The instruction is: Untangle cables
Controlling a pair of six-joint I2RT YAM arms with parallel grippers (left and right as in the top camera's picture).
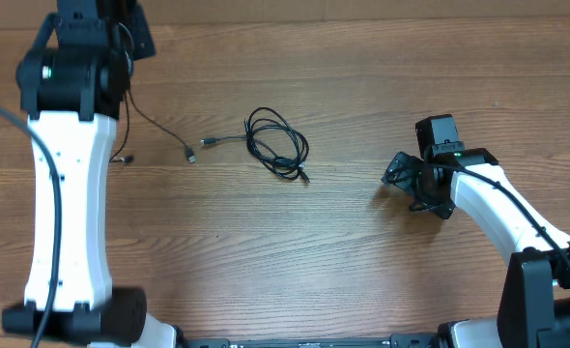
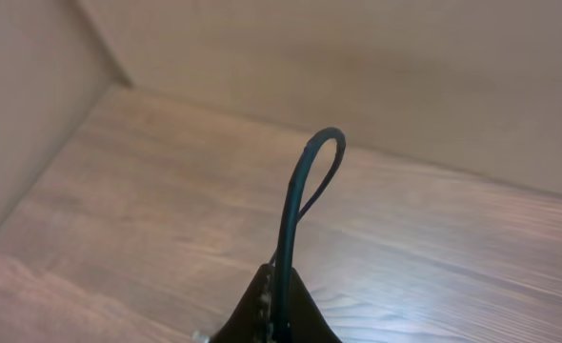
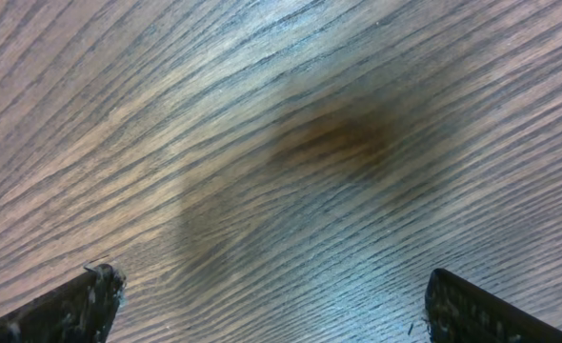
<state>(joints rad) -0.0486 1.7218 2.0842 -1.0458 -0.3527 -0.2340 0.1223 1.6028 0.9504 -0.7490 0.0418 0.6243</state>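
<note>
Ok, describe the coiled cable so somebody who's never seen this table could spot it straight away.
Look at the middle of the wooden table. The coiled cable lies there, a thin black cord in loose loops with a short tail ending in a small plug. Unlike the other cable, pinched in the left arm's fingers, it lies bunched up with no fingers on it.
</note>
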